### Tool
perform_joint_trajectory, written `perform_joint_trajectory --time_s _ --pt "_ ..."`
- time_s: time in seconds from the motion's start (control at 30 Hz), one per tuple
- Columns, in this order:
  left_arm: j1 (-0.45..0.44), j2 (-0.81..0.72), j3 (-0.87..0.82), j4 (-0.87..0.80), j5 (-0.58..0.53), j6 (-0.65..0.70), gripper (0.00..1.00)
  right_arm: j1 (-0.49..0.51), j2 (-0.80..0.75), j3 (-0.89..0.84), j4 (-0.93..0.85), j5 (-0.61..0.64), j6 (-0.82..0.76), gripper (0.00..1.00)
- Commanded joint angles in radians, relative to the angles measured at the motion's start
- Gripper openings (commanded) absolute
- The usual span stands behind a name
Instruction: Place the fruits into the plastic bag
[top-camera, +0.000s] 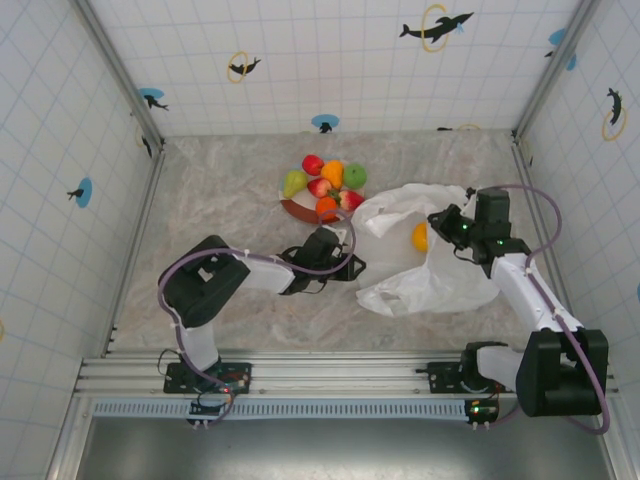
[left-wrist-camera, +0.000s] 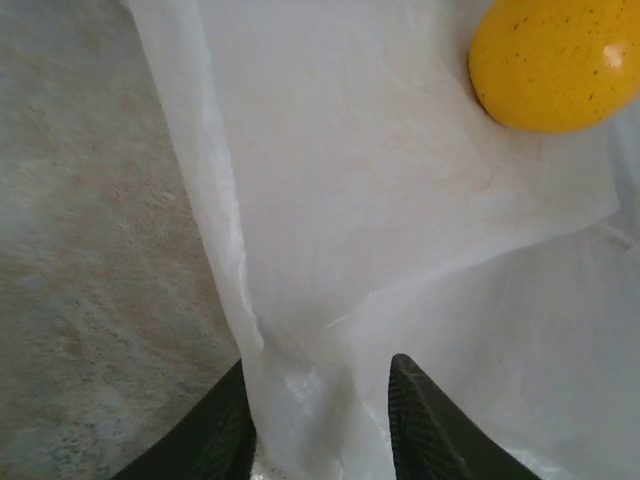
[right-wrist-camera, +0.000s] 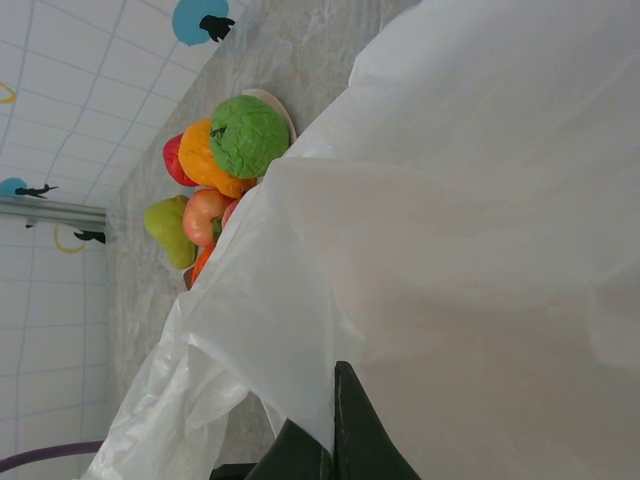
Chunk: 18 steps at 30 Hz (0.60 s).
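1. The plastic bag (top-camera: 440, 280) is lying crumpled on the counter (top-camera: 220, 190), right of the middle. It's sitting just beside the plate (top-camera: 292, 209), where most of the fruits (top-camera: 322, 183) are piling up.
2. One speckled yellow fruit (left-wrist-camera: 555, 65) is resting on the white film, and it looks to be inside the bag's mouth.
3. The bag is thin, translucent, crinkly film, so I'm guessing it's weighing next to nothing and flopping wherever it's pulled. Grabbing it by a doubled edge or a fold near the mouth is looking like the way to go, since a single layer is probably slipping or stretching.
4. The left pincer (left-wrist-camera: 320, 430) is straddling a fold along the bag's left edge, with its ribbed dark fingers partly spread and film running between them. I can't tell if it's actually biting.
5. The right pincer (right-wrist-camera: 333, 445) is pressed together on the rim of the bag's mouth, just right of the yellow fruit, pinching the film and holding that side up.
6. The fruits are small, round, glossy and hard-looking. I'm betting they're rolling easily and sliding out of a loose grip, so squeezing across the widest part is making sense.
7. The green one (right-wrist-camera: 248, 135) is looking wrinkly rather than smooth.
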Motion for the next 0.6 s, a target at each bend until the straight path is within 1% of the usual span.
perform_joint_trajectory --time_s 0.0,0.03,0.1,0.13,0.3,0.4,0.47,0.57 --pt "-0.003 0.007 0.028 0.090 0.089 -0.025 0.22 -0.009 -0.010 0.072 -0.008 0.005 -0.038 0.00" --pt "-0.003 0.002 0.029 0.102 0.109 -0.024 0.18 -0.009 -0.007 0.083 -0.028 0.031 -0.059 0.00" --pt "-0.003 -0.020 0.036 0.113 0.149 -0.022 0.05 -0.011 -0.001 0.120 -0.085 0.077 -0.118 0.00" --pt "-0.003 -0.033 0.038 0.118 0.165 -0.021 0.01 -0.011 0.002 0.139 -0.113 0.094 -0.147 0.00" --pt "-0.003 -0.119 0.050 0.164 0.276 -0.047 0.00 -0.013 0.031 0.269 -0.303 0.219 -0.313 0.00" --pt "-0.003 -0.152 0.061 0.209 0.347 -0.083 0.00 -0.013 0.045 0.334 -0.382 0.289 -0.378 0.00" --pt "-0.003 -0.163 0.069 0.217 0.366 -0.089 0.00 -0.013 0.052 0.361 -0.414 0.322 -0.402 0.00" --pt "-0.002 -0.164 0.075 0.178 0.353 -0.062 0.00 -0.013 0.054 0.363 -0.419 0.325 -0.409 0.00"
